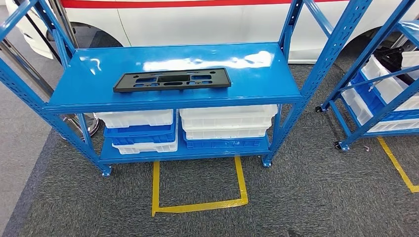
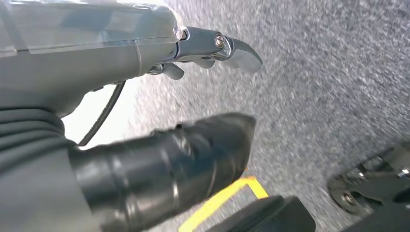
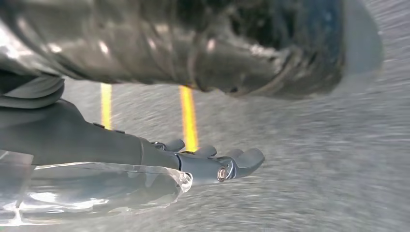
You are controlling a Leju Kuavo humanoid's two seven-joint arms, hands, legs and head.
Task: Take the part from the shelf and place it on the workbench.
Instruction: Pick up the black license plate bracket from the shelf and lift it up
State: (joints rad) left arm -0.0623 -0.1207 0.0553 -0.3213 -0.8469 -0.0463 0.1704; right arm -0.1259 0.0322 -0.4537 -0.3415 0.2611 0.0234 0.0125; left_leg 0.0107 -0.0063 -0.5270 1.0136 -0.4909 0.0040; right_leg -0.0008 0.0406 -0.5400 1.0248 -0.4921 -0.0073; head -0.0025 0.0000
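Note:
A flat black plastic part [image 1: 172, 80] with several rectangular cut-outs lies lengthwise on the upper board of the blue shelf [image 1: 257, 84], near its front edge. My left hand [image 2: 169, 116] hangs over grey carpet, thumb and fingers apart, holding nothing. My right hand [image 3: 193, 121] likewise hangs above the carpet with its fingers stretched out and apart from the thumb, empty. Both hands are far from the part.
White and blue bins [image 1: 227, 123] are stacked on the shelf's lower board. A second blue rack [image 1: 380, 94] with bins stands to the right. Yellow tape [image 1: 197, 205] marks a rectangle on the carpet before the shelf. A white car [image 1: 197, 19] is behind.

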